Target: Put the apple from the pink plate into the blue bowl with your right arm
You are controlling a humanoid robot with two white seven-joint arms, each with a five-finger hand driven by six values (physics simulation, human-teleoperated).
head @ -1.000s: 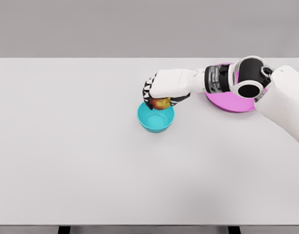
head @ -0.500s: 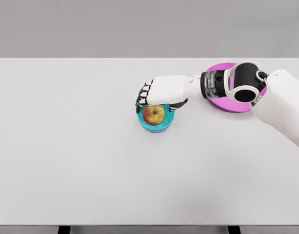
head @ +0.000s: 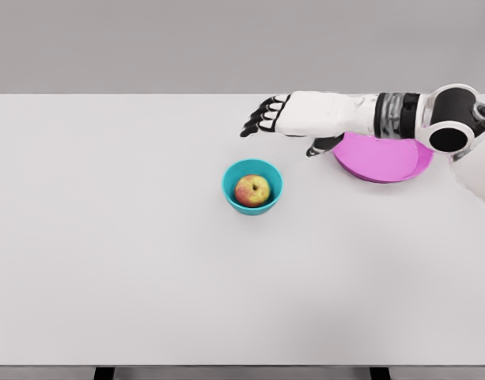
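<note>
While apple sits in blue bowl, right hand hovers beyond, fingers spread, holding nothing

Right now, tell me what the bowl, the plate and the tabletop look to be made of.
Blue bowl: smooth matte, evenly coloured, probably plastic. Pink plate: same flat, uniform look, likely plastic too. Table: plain white matte surface without grain, perhaps laminate. It is a simulator render, so these are guesses.
</note>
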